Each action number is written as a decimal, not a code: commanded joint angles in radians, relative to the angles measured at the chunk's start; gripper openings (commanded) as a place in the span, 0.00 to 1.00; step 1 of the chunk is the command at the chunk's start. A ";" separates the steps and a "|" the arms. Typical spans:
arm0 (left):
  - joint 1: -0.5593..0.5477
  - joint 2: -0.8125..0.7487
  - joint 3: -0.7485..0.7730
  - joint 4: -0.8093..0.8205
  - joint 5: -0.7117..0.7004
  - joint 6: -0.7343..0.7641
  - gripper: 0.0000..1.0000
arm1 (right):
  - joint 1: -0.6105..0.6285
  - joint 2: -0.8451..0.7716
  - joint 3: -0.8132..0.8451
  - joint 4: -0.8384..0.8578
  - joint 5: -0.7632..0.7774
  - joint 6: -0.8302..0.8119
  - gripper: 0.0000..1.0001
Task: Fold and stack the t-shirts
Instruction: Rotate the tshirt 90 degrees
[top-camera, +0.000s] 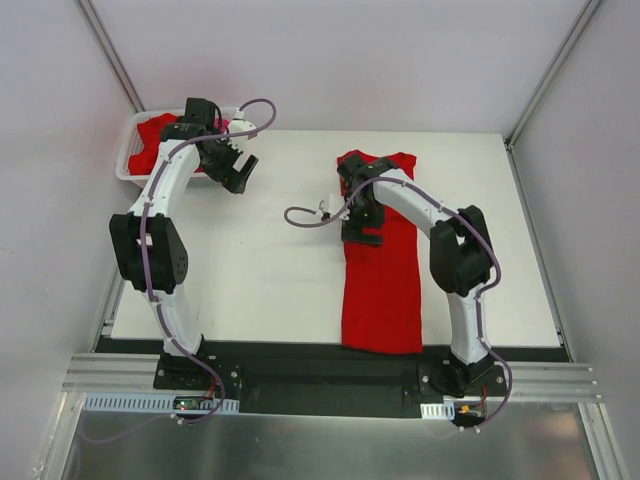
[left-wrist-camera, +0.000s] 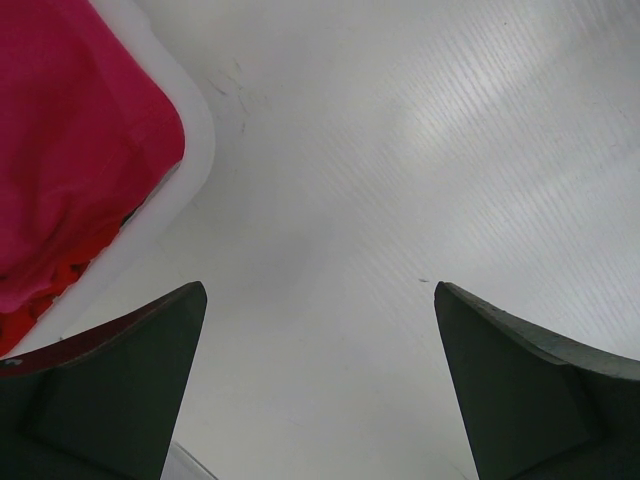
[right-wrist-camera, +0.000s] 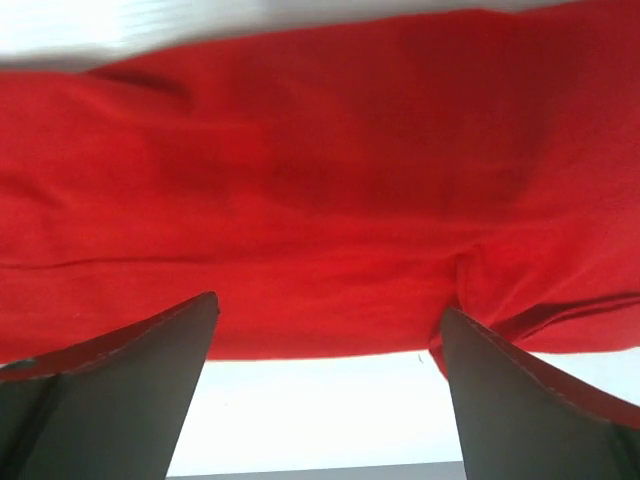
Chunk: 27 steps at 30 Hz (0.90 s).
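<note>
A red t-shirt (top-camera: 382, 290) lies on the white table as a long narrow strip, collar end at the far side. My right gripper (top-camera: 361, 234) hovers open over the strip's left edge, about a third of the way down. In the right wrist view the red cloth (right-wrist-camera: 320, 200) fills the upper part, and the gripper (right-wrist-camera: 327, 310) has nothing between its fingers. More red t-shirts (top-camera: 152, 138) sit bunched in the white basket (top-camera: 125, 166) at the far left. My left gripper (top-camera: 236, 178) hangs open just right of the basket. Its wrist view shows a hot pink t-shirt (left-wrist-camera: 80, 130) inside the basket rim (left-wrist-camera: 198, 150).
The basket stands on the table's far left corner, against the left wall. Enclosure walls close in both sides and the back. Bare white table (top-camera: 270, 260) lies between the two arms. A cable (top-camera: 300, 215) loops left of the right wrist.
</note>
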 joint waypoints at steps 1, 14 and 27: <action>0.008 -0.056 0.008 -0.025 -0.039 0.021 0.99 | -0.035 0.012 -0.008 0.089 0.072 0.076 0.96; -0.012 -0.060 -0.032 -0.025 -0.084 0.041 0.99 | -0.122 0.067 -0.065 0.119 0.037 0.013 0.96; -0.044 -0.040 -0.036 -0.026 -0.130 0.066 0.99 | -0.131 0.164 0.036 0.032 -0.098 -0.015 0.96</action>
